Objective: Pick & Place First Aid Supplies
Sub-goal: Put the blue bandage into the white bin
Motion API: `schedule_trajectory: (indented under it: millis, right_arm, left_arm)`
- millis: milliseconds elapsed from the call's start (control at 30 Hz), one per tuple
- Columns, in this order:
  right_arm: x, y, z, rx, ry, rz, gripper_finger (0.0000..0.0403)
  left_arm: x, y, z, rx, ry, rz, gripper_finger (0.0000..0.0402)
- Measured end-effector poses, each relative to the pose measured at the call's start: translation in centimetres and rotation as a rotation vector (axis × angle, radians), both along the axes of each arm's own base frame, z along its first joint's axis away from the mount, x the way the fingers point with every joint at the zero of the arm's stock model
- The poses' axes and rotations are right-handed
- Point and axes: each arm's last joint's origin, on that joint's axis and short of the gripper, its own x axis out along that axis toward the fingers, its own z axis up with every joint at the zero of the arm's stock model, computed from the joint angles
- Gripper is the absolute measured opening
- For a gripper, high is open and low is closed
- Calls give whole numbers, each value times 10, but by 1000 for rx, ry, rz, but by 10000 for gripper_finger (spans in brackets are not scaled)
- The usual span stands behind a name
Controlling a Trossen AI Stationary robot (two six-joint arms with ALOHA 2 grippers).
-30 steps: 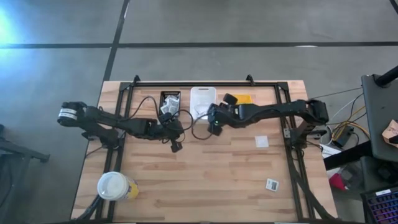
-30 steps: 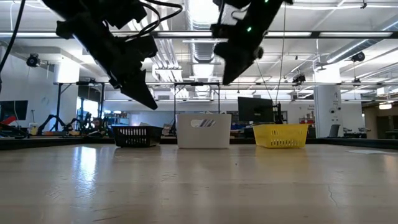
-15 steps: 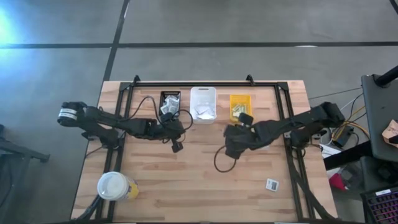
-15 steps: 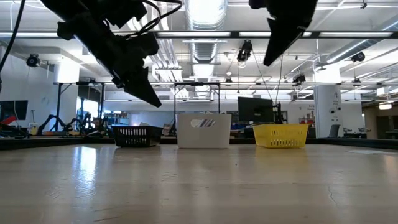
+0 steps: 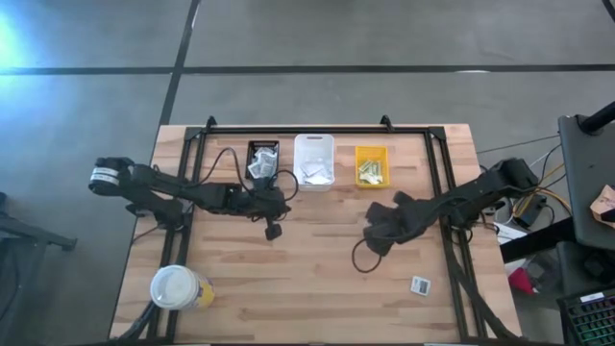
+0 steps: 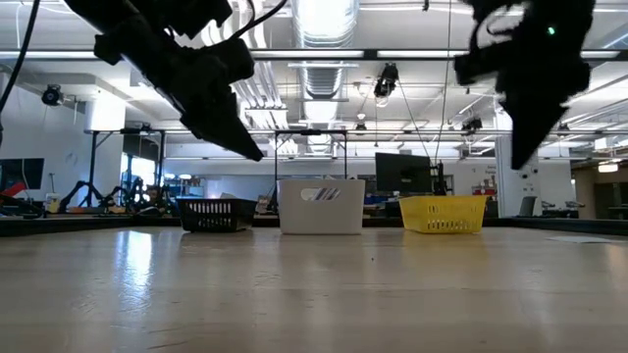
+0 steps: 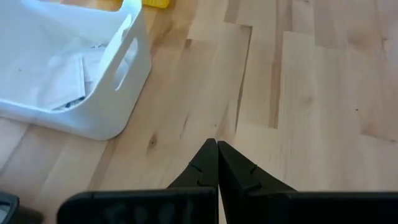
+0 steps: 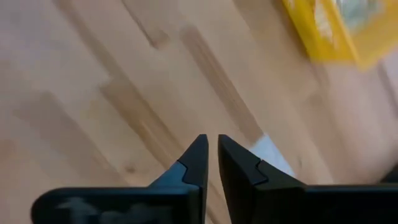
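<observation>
High view, looking straight down: the light wooden plank table (image 5: 288,279) fills the middle of the frame, with three small bins in a row along its upper edge. From left to right they are a black mesh bin (image 5: 262,159) holding white packets, a white plastic bin (image 5: 314,160) holding more white paper packets, and a yellow bin (image 5: 371,165) holding pale yellow-green strips. One white square packet with a dark printed patch (image 5: 420,284) lies alone on the bare wood at the lower right of the table, well apart from the bins. A large white-lidded cup (image 5: 176,286) stands at the lower left.

Reaching in from the left of the frame, the left gripper (image 5: 272,229) sits just below the black bin; in its wrist view its two dark fingers (image 7: 205,163) are pressed together tip to tip with nothing between them, above bare wood beside the white bin.

Coming in from the right, the right gripper (image 5: 377,233) sits right of centre, below the yellow bin and up-left of the lone packet. Its wrist view shows the fingers (image 8: 197,155) nearly together with a thin gap and nothing in it, while a white corner of paper on the wood peeks out beside the tips, untouched as far as can be told.
</observation>
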Motion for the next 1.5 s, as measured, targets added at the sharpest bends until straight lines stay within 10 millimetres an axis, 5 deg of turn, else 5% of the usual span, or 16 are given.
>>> schedule_trajectory:
  millis: [600, 833, 1067, 1500]
  right_arm:
    - [-67, -20, -56, 83, -3, -506, 11]
    - [-58, -17, -80, 162, -121, -459, 11]
    - [-44, -13, -91, 168, -193, -399, 11]
    - [-23, -7, -69, 188, -253, -280, 11]
  left_arm:
    - [6, 0, 8, 58, -87, -47, 21]
    - [6, 0, 8, 56, -88, -46, 82]
    - [6, 0, 8, 33, -92, -30, 94]
    - [6, 0, 8, 32, -92, -28, 94]
